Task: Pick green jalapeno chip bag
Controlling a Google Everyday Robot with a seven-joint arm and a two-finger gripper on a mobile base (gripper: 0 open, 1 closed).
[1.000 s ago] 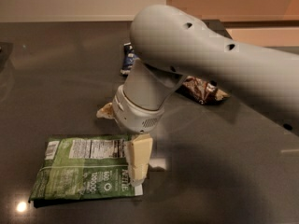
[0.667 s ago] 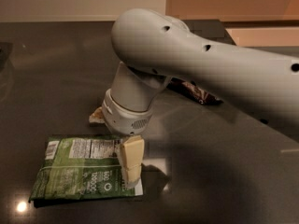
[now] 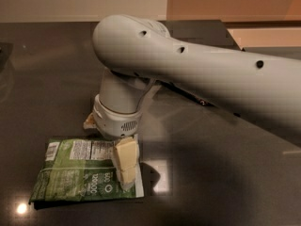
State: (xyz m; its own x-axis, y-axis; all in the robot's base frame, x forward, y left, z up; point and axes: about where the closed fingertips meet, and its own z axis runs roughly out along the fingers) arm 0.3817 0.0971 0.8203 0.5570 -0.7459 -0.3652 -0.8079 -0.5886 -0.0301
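The green jalapeno chip bag [image 3: 80,173] lies flat on the dark table [image 3: 225,182] at lower left, label side up. The gripper [image 3: 126,166] sits over the bag's right edge; it is spread, not clamped. The grey arm [image 3: 197,74] extends to the right.

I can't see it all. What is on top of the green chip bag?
The pincer is over the right end of the green jalapeno chip bag, hiding that part. Nothing else lies on the bag.

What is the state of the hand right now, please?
Hand: at the right end of the green jalapeno chip bag; it is open, not holding the bag.
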